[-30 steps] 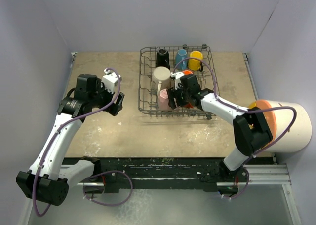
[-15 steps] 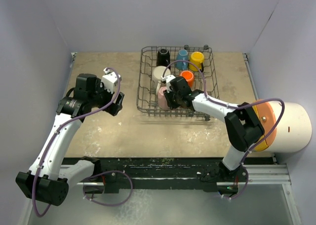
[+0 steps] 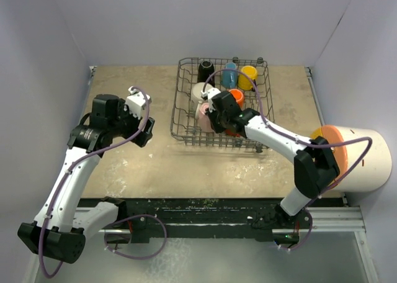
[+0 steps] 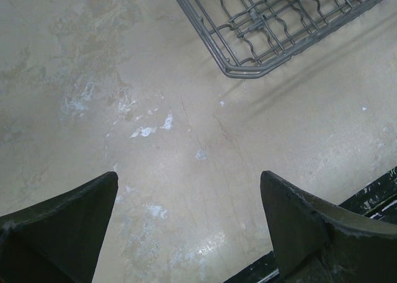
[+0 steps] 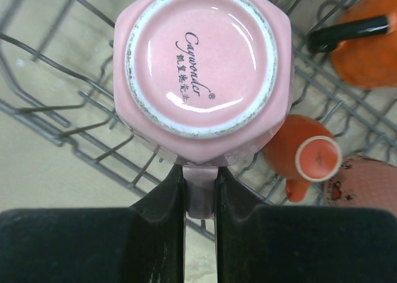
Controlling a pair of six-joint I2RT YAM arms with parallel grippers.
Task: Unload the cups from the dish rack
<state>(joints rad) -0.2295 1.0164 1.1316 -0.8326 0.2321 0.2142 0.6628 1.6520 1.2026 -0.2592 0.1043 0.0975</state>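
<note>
right gripper [image 5: 200, 193] pinches handle [image 5: 200, 171] of upturned, seemingly six-sided pink mug [image 5: 201, 62]; left gripper [image 4: 189, 177] wide.

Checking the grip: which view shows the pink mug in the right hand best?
Right wrist view: the upturned pink mug fills it, handle pinched by the right hand. Top external shows it partly hidden; left wrist, perhaps a pinkish scrap.

Counter [image 3: 155, 165]: beige, scuffed, flecked with white. Rack [image 3: 175, 118] stands on its far centre. Orange-faced white cylinder [image 3: 366, 162] lies at the right edge.
</note>
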